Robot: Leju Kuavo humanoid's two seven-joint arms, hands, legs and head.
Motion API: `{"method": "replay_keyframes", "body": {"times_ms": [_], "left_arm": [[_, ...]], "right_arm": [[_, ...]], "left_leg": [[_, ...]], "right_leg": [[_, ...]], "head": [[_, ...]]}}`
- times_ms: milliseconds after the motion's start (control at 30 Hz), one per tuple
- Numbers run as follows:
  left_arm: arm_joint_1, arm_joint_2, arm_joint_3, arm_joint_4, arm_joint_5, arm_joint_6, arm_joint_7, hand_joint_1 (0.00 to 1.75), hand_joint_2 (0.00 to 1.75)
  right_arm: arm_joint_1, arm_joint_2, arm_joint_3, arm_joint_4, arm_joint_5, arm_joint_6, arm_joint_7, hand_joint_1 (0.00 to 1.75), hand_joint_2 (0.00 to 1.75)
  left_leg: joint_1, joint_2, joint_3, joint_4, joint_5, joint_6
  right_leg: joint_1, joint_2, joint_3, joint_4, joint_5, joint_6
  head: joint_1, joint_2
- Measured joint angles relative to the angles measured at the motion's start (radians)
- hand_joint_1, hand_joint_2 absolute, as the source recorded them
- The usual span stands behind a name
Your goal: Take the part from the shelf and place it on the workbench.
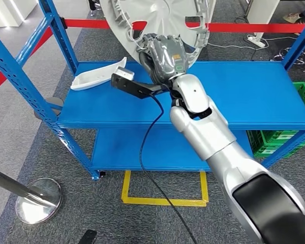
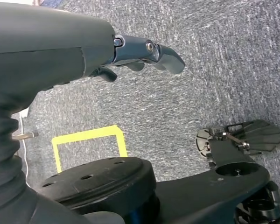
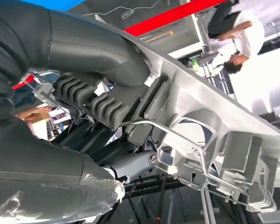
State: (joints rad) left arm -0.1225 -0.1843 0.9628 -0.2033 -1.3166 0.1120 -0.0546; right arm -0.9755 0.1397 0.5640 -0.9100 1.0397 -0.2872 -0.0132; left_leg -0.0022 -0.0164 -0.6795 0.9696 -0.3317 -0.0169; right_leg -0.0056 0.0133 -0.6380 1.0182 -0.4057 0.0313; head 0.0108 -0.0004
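Note:
A large round grey part [image 1: 162, 20] stands upright above the blue shelf [image 1: 239, 96], its upper half cut off by the picture's edge. My right hand [image 1: 164, 56] grips its lower rim. In the right wrist view the fingers [image 3: 96, 105] curl around the part's ribbed grey edge [image 3: 209, 140], with a thin wire clip along it. My left hand [image 2: 145, 53] hangs over grey carpet with fingers apart and nothing in them.
A white curved tray-like piece [image 1: 99, 76] lies on the shelf's left end. A black bracket with a cable [image 1: 133, 86] juts from my right wrist. A green crate [image 1: 281, 137] sits under the shelf at right. A chrome post base [image 1: 37, 201] and yellow floor tape [image 1: 164, 201] lie in front.

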Motion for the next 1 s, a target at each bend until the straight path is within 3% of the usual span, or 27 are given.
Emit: {"method": "replay_keyframes", "body": {"times_ms": [367,633,700,767,800,833,867,900,967,1000], "left_arm": [[0.003,0.000,0.024,0.000,0.017,0.008,0.035,0.00,1.75],[0.003,0.000,0.028,0.000,0.015,0.013,0.039,0.00,1.75],[0.003,0.000,0.028,0.000,0.013,0.014,0.040,0.00,1.75],[0.003,0.000,0.028,0.000,0.012,0.014,0.041,0.00,1.75],[0.003,0.000,0.028,0.000,0.011,0.014,0.041,0.00,1.75],[0.004,0.000,0.028,0.000,0.011,0.014,0.041,0.00,1.75],[0.004,0.000,0.028,0.000,0.010,0.014,0.041,0.00,1.75],[0.004,0.000,0.028,0.000,0.010,0.014,0.041,0.00,1.75],[0.003,0.000,0.028,0.000,0.009,0.013,0.041,0.00,1.75],[0.002,0.000,0.028,0.000,0.009,0.013,0.041,0.00,1.75]], "right_arm": [[0.135,-0.010,0.029,-0.046,-0.060,-0.038,-0.020,1.75,1.75],[0.158,-0.010,0.036,-0.038,-0.072,-0.042,-0.023,1.75,1.75],[0.160,-0.010,0.037,-0.037,-0.074,-0.044,-0.024,1.75,1.75],[0.163,-0.012,0.037,-0.033,-0.076,-0.046,-0.024,1.75,1.75],[0.166,-0.014,0.038,-0.030,-0.077,-0.047,-0.025,1.75,1.75],[0.171,-0.015,0.038,-0.027,-0.078,-0.047,-0.025,1.75,1.75],[0.174,-0.017,0.039,-0.024,-0.079,-0.047,-0.025,1.75,1.75],[0.177,-0.018,0.039,-0.022,-0.080,-0.047,-0.025,1.75,1.75],[0.177,-0.018,0.040,-0.019,-0.081,-0.047,-0.025,1.75,1.75],[0.176,-0.019,0.040,-0.019,-0.081,-0.048,-0.026,1.75,1.75]], "left_leg": [[-0.003,0.000,-0.001,0.003,-0.005,0.005],[-0.003,0.000,-0.002,0.010,-0.015,0.023],[0.003,0.002,0.005,0.003,-0.010,0.029],[0.005,0.004,0.007,0.002,-0.008,0.031],[0.005,0.004,0.007,0.002,-0.008,0.031],[0.006,0.004,0.007,0.002,-0.008,0.031],[0.007,0.004,0.006,0.003,-0.008,0.030],[0.010,0.004,0.005,0.004,-0.007,0.028],[0.015,0.002,0.002,0.009,-0.006,0.017],[0.016,0.002,0.000,0.011,-0.005,0.009]], "right_leg": [[-0.003,0.000,0.001,0.000,-0.001,0.003],[-0.005,0.000,0.005,-0.002,-0.010,0.018],[-0.003,-0.001,-0.015,0.046,-0.049,0.022],[-0.003,-0.002,-0.068,0.171,-0.124,0.023],[-0.003,-0.002,-0.095,0.235,-0.152,0.024],[-0.004,-0.002,-0.111,0.275,-0.162,0.026],[-0.005,-0.003,-0.108,0.276,-0.152,0.029],[-0.006,-0.004,-0.085,0.236,-0.126,0.032],[-0.009,-0.004,-0.004,0.099,-0.069,0.039],[-0.008,-0.001,0.026,0.048,-0.052,0.036]], "head": [[0.000,0.000],[0.000,0.000],[0.002,0.000],[0.004,0.000],[0.004,0.000],[0.004,0.000],[0.004,0.000],[0.004,0.000],[0.004,0.000],[0.004,0.000]]}}
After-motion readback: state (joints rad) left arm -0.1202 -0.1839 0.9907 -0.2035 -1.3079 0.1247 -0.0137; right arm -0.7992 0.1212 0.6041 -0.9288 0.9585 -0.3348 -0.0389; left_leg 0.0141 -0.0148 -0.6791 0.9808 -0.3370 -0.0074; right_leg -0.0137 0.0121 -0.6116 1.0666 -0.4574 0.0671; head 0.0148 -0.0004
